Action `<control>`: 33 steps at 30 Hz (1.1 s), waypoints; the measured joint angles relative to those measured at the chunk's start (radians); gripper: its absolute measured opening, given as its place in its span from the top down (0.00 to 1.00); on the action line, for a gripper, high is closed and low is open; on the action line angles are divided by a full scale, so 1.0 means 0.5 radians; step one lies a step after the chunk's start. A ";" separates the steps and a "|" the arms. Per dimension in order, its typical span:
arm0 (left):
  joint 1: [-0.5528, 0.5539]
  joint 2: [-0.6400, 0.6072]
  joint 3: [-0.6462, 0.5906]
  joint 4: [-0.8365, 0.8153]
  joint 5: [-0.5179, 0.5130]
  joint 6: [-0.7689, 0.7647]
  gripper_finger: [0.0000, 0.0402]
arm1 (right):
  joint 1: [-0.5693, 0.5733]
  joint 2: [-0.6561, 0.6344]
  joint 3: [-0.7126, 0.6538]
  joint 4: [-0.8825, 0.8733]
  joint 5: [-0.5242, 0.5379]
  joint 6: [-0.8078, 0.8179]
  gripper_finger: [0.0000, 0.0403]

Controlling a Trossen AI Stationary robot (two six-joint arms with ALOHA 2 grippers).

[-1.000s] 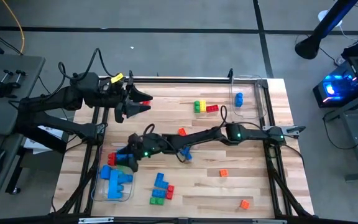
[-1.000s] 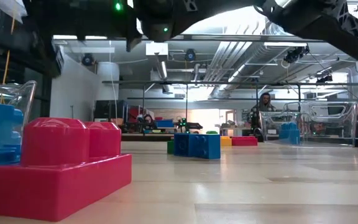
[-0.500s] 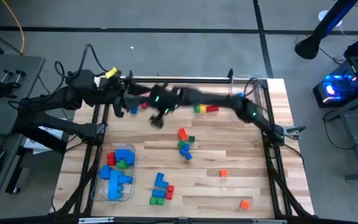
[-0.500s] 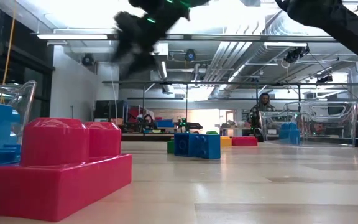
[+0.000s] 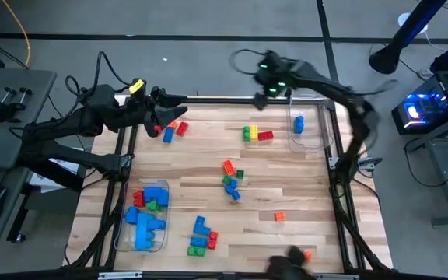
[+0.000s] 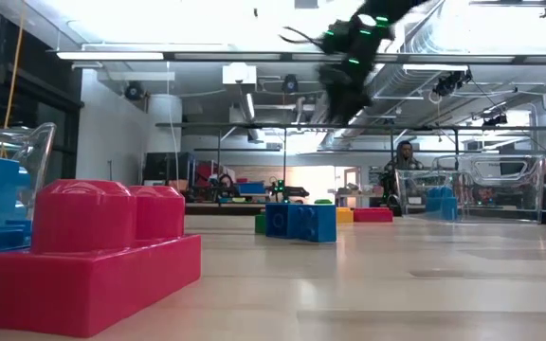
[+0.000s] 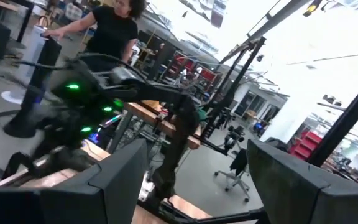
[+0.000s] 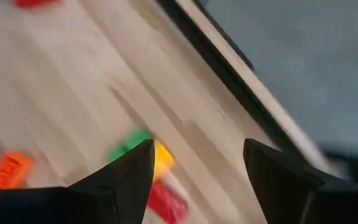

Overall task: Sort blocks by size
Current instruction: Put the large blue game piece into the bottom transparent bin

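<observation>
Wooden table (image 5: 286, 194) is carrying blocks scattered in several groups. I am seeing my left gripper (image 5: 179, 111) hanging over the far left corner with its fingers standing apart and nothing between them; a red block (image 5: 181, 129) and a blue block (image 5: 168, 135) are lying just beside it on the wood. My right gripper (image 5: 264, 92) is hanging high over the far edge, blurred in the high view; its wrist view is showing the two fingers (image 8: 129, 180) parted with no block between them.

I am finding a green, yellow and red row (image 5: 257, 134) at the far middle, a small mixed cluster (image 5: 231, 180) near the centre, and a blue, green and red group (image 5: 202, 236) toward the near edge. Two small orange blocks are sitting apart on the right, one (image 5: 279, 216) near the middle and one (image 5: 306, 254) by the near edge. A clear tub (image 5: 142, 218) on the near left is holding large blue blocks with a little green and red, and a second clear tub (image 5: 309, 120) at the far right is holding one blue block (image 5: 299, 124).
</observation>
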 joint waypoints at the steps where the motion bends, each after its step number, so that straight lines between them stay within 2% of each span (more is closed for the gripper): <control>1: 0.000 0.001 0.000 -0.007 -0.009 0.012 0.34 | -0.046 -0.114 -0.180 0.043 0.002 0.063 0.40; 4: 0.024 0.010 0.000 -0.006 -0.043 0.097 0.34 | -0.151 -0.468 -0.697 0.159 0.040 0.295 0.40; 7: 0.071 0.017 0.000 -0.010 -0.106 0.185 0.34 | -0.218 -0.811 -1.035 0.172 0.212 0.545 0.40; 10: 0.142 0.036 0.000 -0.019 -0.103 0.203 0.34 | -0.231 -1.074 -1.210 0.142 0.413 0.866 0.40; 13: 0.224 0.059 0.000 -0.040 -0.007 0.203 0.34 | -0.226 -1.200 -1.271 0.088 0.468 1.164 0.40; 16: 0.306 0.093 0.000 -0.072 0.149 0.201 0.34 | -0.231 -1.177 -1.324 0.059 0.459 1.367 0.40; 18: 0.341 0.125 0.000 -0.098 0.254 0.191 0.34 | -0.246 -1.094 -1.355 0.062 0.349 1.408 0.40; 20: 0.368 0.154 0.000 -0.124 0.323 0.154 0.34 | -0.256 -0.971 -1.373 0.052 0.329 1.407 0.40; 26: 0.392 0.219 0.000 -0.208 0.364 0.121 0.34 | -0.316 -0.660 -1.374 0.094 0.420 1.358 0.40; 33: 0.391 0.234 0.000 -0.197 0.364 0.087 0.34 | -0.404 -0.497 -1.371 0.248 0.421 1.204 0.40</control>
